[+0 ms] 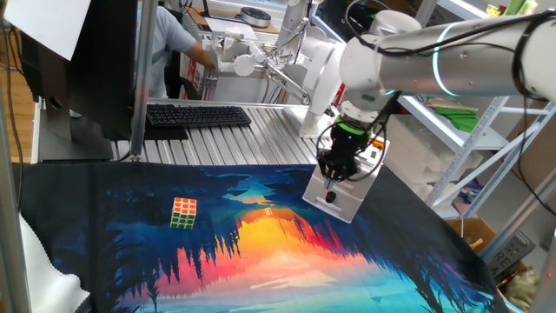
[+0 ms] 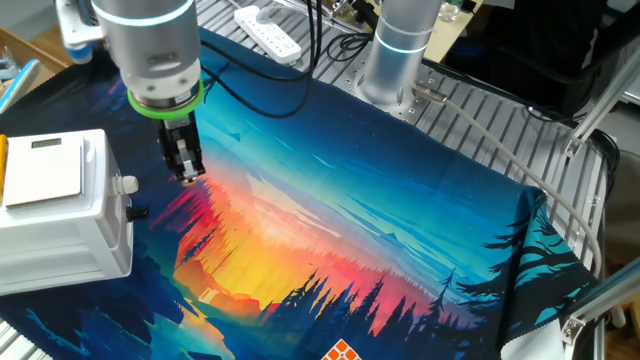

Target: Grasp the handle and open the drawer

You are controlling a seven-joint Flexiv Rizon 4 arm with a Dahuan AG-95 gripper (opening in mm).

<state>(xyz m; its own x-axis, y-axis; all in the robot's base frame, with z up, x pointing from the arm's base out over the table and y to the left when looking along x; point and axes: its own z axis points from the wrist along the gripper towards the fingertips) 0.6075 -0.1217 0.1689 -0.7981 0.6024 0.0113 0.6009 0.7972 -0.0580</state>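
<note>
White and boxy, the drawer (image 2: 62,215) sits at the left edge of the other fixed view with its black handle (image 2: 136,212) facing my tool (image 2: 187,176), which hangs just above and beside it, fingers empty, lined up to grasp.

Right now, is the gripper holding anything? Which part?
Nothing held. The gripper hangs above and in front of the drawer, apart from the handle; whether the jaws are open cannot be told.
</note>
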